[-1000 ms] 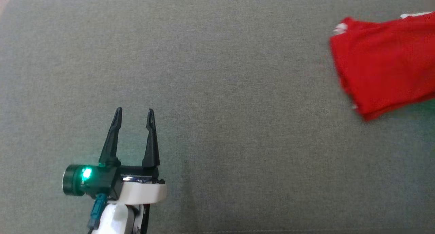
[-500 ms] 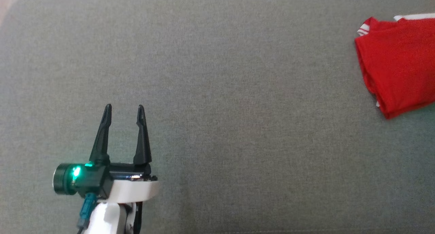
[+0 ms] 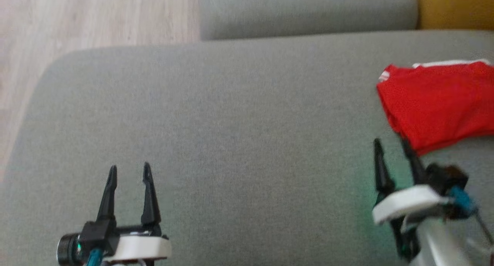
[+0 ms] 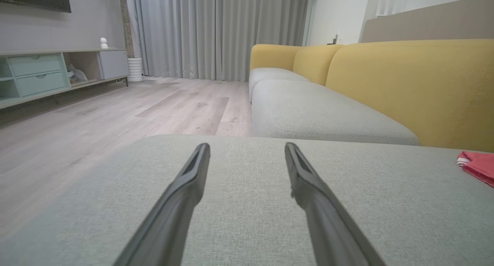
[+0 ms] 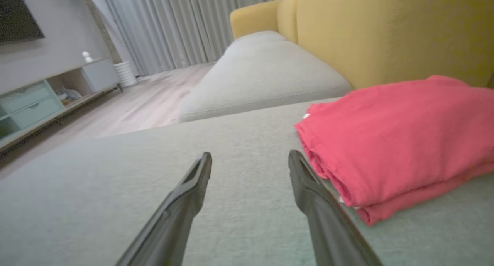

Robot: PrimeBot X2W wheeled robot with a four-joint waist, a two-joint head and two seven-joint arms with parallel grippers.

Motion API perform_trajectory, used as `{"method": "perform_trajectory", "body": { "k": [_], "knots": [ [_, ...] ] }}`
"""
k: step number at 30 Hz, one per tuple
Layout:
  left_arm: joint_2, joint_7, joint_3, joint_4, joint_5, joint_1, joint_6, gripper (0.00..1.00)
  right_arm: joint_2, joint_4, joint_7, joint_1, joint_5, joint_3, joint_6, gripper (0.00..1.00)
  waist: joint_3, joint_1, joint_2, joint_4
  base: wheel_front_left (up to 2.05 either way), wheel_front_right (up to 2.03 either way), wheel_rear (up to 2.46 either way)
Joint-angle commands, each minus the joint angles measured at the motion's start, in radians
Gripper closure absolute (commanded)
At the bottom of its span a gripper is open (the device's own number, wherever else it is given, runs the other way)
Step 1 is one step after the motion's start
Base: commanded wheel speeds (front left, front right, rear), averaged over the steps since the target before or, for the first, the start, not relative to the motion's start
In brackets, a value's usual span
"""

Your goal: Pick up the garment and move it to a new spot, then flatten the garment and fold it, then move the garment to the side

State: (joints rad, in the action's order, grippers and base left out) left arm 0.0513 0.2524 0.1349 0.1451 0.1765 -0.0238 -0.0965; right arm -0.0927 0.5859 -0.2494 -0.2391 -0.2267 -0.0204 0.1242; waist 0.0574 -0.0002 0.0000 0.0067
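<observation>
A folded red garment point(image 3: 438, 104) with white trim lies on the grey sofa cushion point(image 3: 239, 119) at the right. In the right wrist view the garment point(image 5: 393, 142) is a thick folded stack just right of the fingers. My right gripper point(image 3: 390, 144) stands open at its near-left corner with nothing between its fingers, which hover apart from the cloth. My left gripper point(image 3: 129, 170) is open and empty at the lower left, far from the garment. A small corner of the garment point(image 4: 476, 165) appears at the right edge of the left wrist view.
A second grey cushion point(image 3: 305, 9) lies beyond, with the yellow sofa back point(image 3: 455, 7) at the far right. Wooden floor point(image 3: 88, 22) runs past the cushion's rounded left edge. A media cabinet point(image 4: 46, 75) and grey curtains point(image 4: 220, 30) stand across the room.
The head camera has tilted up, so the cushion's far edge, floor and sofa back came into view. My right gripper has entered at the lower right, near the garment.
</observation>
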Motion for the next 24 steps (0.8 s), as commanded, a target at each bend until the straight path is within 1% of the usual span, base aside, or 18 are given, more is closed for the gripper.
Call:
{"method": "perform_trajectory", "body": {
  "k": [1, 4, 8, 10, 17, 18, 21, 24],
  "knots": [
    [-0.001, 0.009, -0.040, -0.029, -0.001, 0.011, -0.008, 0.00, 0.000, -0.094, -0.012, 0.020, 0.011, -0.039, 0.007, 0.00, -0.053, 0.0002, 0.0000, -0.008, 0.00, 0.00, 0.00],
    [-0.001, 0.009, -0.044, -0.035, -0.014, -0.018, -0.008, 0.00, 0.013, -0.244, -0.012, 0.137, 0.074, -0.086, 0.007, 0.00, -0.074, 0.0002, 0.0000, -0.012, 0.00, 0.00, 0.00],
    [-0.001, 0.009, -0.047, -0.036, -0.021, -0.051, -0.006, 0.00, 0.023, -0.373, -0.012, 0.241, 0.103, -0.105, 0.007, 0.00, -0.089, 0.0002, 0.0000, -0.017, 0.00, 0.00, 0.00],
    [-0.001, 0.009, -0.047, -0.028, -0.020, -0.061, -0.004, 0.00, 0.025, -0.408, -0.012, 0.271, 0.118, -0.115, 0.007, 0.00, -0.094, 0.0002, 0.0000, -0.018, 0.00, 0.00, 0.00],
    [-0.001, 0.009, -0.056, -0.009, -0.025, -0.073, -0.002, 0.00, 0.030, -0.422, -0.012, 0.296, 0.127, -0.117, 0.007, 0.00, -0.107, 0.0002, 0.0000, -0.023, 0.00, 0.00, 0.00],
    [0.001, 0.000, -0.013, 0.016, -0.018, -0.105, 0.000, 1.00, 0.028, -0.384, 0.000, 0.324, 0.122, -0.096, 0.000, 1.00, -0.107, 0.0002, 0.0000, -0.023, 0.00, 0.00, 0.00],
    [0.000, -0.006, -0.008, 0.057, -0.012, -0.110, 0.001, 1.00, 0.027, -0.348, 0.002, 0.336, 0.116, -0.100, 0.000, 1.00, -0.108, 0.0002, 0.0000, -0.023, 0.00, 0.00, 0.00],
    [0.000, -0.016, -0.014, 0.059, 0.024, -0.104, 0.007, 1.00, 0.027, -0.351, 0.008, 0.334, 0.077, -0.097, 0.000, 1.00, -0.106, 0.0002, 0.0000, -0.022, 0.00, 0.00, 0.00]
  ]
}}
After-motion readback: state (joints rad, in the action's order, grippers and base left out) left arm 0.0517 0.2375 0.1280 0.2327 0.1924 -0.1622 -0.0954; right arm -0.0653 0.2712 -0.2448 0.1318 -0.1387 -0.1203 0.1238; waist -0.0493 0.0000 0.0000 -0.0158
